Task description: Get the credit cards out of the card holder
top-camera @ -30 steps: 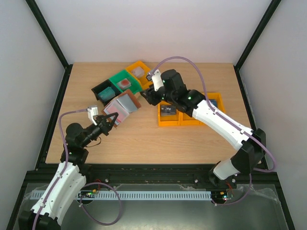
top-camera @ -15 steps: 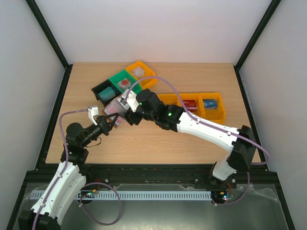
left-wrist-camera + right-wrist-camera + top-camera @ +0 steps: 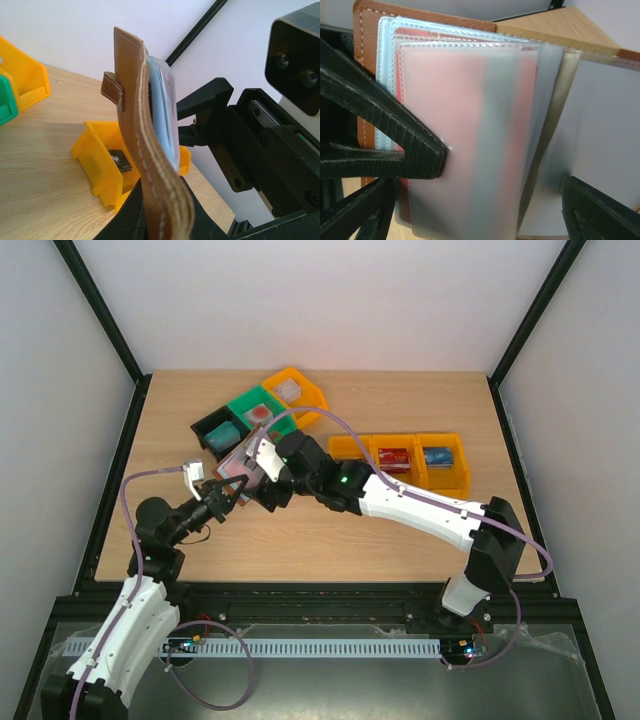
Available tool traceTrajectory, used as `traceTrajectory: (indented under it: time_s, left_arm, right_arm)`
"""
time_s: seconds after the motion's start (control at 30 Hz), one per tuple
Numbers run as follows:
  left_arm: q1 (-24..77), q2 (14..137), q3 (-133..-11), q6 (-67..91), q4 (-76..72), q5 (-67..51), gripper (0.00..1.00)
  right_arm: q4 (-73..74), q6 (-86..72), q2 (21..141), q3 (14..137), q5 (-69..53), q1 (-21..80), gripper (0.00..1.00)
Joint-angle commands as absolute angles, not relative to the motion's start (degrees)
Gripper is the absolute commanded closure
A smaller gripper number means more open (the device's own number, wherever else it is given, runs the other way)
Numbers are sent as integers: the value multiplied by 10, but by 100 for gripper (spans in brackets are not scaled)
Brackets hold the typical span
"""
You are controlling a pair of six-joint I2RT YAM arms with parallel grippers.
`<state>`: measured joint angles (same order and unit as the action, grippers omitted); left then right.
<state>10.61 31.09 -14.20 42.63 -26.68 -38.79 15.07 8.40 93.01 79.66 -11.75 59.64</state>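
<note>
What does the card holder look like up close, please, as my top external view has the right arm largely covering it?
Observer: In the right wrist view the card holder is open, and a red card shows through its frosted sleeves.
Operator: Are the right jaws closed on it?
Observer: No, they stand open, one finger at the lower left, the other off to the lower right.
Operator: And the left jaws?
Observer: The left wrist view shows them shut on the card holder's leather edge, holding it upright.

White letters that look like "ip" on a black card [image 3: 120, 161] in a yellow bin [image 3: 96, 176] — nothing else legible
</note>
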Motion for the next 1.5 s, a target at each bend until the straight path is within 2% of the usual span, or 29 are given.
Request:
traceTrajectory:
  time_s: [0.0,0.2,0.53,0.63,0.83,0.97,1.07,1.17,1.37,1.47]
  left_arm:
    - [117,302,-149,429,-343,-468,98]
    - [116,300,-146,432,-351,-478,98]
    - [114,299,-143,448,-382,-499,98]
    - [115,299,-143,451,-386,-502,95]
    - [114,297,-141,459,-397,-504,84]
    - [113,295,-142,461,-395,-519,63]
    - [112,294,-144,457,-391,-532,53]
    - [109,292,-144,449,-390,-534,50]
    - [104,289,-154,424,-371,-543,50]
    - [101,284,-165,393,-339,-558,46]
  right_arm:
    - [141,88,945,801,-69,595,21]
    - [143,86,935,791,-61,595,55]
    - [135,85,919,781,-101,589,83]
    - [131,82,918,778,-115,588,98]
    - [123,75,908,772,-163,579,98]
    - [101,46,892,756,-223,546,98]
    - [78,22,875,741,-278,517,98]
    - [69,22,862,732,-332,508,98]
    - [51,14,845,721,-422,484,98]
    - [38,-1,834,712,-454,460,98]
